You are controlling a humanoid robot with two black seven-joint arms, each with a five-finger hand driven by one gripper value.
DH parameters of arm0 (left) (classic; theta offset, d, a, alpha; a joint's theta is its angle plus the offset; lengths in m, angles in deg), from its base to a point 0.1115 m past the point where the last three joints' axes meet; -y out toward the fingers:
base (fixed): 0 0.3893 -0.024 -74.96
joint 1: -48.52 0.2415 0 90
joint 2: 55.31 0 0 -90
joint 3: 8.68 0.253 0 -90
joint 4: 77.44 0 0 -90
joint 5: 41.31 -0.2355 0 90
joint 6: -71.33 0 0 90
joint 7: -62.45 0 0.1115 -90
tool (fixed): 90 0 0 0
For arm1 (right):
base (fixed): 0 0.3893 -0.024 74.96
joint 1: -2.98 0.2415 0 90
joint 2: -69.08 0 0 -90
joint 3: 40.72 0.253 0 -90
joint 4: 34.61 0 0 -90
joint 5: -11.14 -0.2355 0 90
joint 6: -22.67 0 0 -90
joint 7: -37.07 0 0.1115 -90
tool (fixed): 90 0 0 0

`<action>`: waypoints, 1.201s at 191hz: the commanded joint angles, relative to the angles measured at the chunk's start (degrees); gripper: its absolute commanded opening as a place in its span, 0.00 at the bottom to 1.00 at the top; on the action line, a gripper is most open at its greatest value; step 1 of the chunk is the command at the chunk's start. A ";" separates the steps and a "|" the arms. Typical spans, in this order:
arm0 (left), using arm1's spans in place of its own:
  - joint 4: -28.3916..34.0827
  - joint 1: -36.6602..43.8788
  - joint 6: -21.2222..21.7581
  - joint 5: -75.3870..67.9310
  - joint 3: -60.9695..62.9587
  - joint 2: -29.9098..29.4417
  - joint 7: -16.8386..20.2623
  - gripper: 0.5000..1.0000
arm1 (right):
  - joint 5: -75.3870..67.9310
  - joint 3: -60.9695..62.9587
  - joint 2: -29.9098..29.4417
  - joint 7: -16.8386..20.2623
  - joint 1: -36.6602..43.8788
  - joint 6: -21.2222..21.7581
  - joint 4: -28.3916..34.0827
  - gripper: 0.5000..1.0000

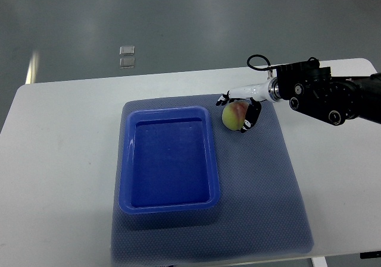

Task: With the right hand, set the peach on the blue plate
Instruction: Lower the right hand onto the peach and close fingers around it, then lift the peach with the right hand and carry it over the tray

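So the right hand [240,108] comes in from the right edge on a black arm [333,97] with a white wrist section, and its dark fingers [253,116] are wrapped around the peach [233,116], one up over the far side and the rest curling down the right side. Looks like a proper grasp, fingers closed on the fruit. The peach is yellow-green with a reddish blush toward the hand. It's sitting over the grey-blue mat [268,184], just to the right of the blue plate [169,205], near that plate's far right corner but not over it; can't really tell if the peach is touching the mat or held slightly above it. The plate is more of a deep rectangular tray, lying on the left half of the mat. The mat itself is on a white table [59,160]. Beyond the far edge of the table, on the grey floor [178,23], there are two small pale square markers [127,57]. Only the one arm shows.
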State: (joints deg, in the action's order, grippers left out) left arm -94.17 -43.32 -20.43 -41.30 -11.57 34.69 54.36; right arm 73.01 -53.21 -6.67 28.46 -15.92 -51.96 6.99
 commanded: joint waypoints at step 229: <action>-0.15 0.00 -0.18 -0.01 -0.01 0.00 0.00 1.00 | -11.16 -2.81 23.90 -0.35 33.84 10.12 31.09 0.01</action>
State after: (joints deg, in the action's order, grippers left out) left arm -94.30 -43.32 -20.61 -41.31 -11.58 34.69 54.38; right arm 62.96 -55.98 18.59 28.11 17.71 -40.11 37.88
